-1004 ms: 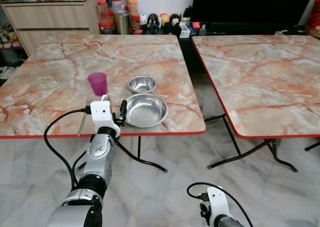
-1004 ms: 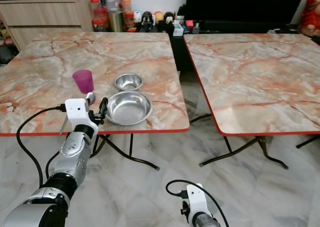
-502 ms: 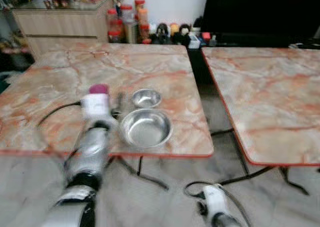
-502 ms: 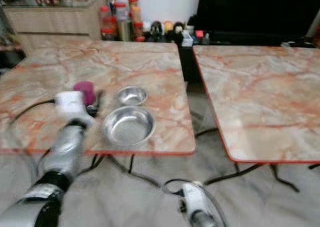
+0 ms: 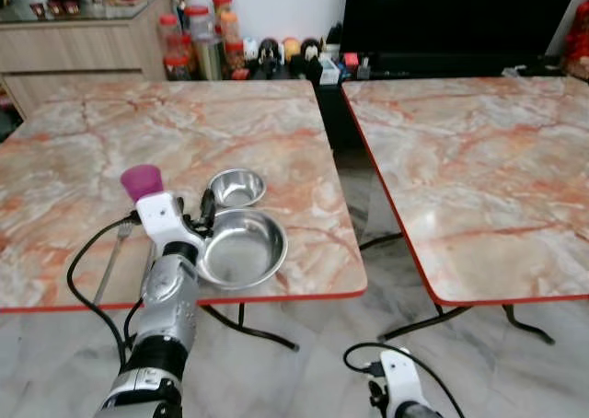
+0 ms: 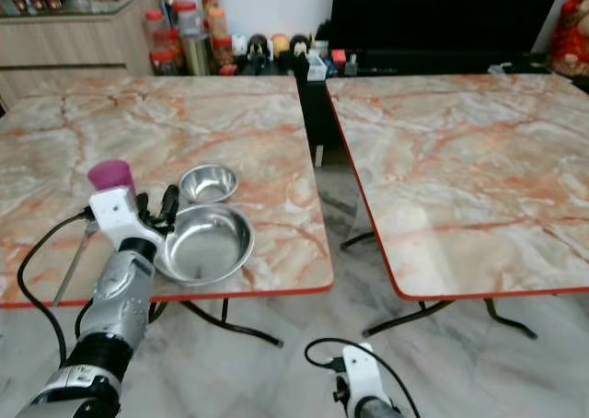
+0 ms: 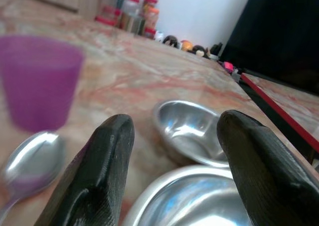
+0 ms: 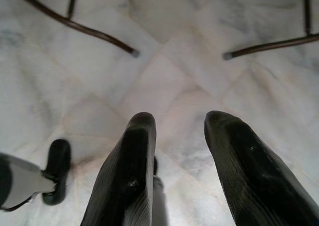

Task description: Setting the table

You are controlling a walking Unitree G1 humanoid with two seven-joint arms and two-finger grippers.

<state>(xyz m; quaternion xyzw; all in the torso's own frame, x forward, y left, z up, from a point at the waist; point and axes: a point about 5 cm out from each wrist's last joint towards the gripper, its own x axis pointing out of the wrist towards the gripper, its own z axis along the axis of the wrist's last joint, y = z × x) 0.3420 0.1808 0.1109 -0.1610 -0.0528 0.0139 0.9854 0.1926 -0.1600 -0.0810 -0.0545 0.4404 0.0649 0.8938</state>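
— Two marble-topped folding tables stand side by side on a pale tiled floor. What is on the near one (image 5: 276, 133)?

— One place, partly laid, at its front edge: a large steel bowl (image 5: 241, 249), a small steel bowl (image 5: 236, 187) just behind it, a purple cup (image 5: 142, 181) to their left, a spoon (image 7: 31, 161) in front of the cup, and a fork (image 5: 114, 257) further left.

— And the other table (image 5: 479, 160)?

— Nothing laid there. I judge the setting unfinished, with that table yet to be dealt with.

— The arms?

— The left gripper (image 7: 174, 171) hovers low at the large bowl's left rim, fingers spread, holding nothing. The right gripper (image 8: 179, 171) hangs idle over the floor, fingers apart, also carrying nothing.
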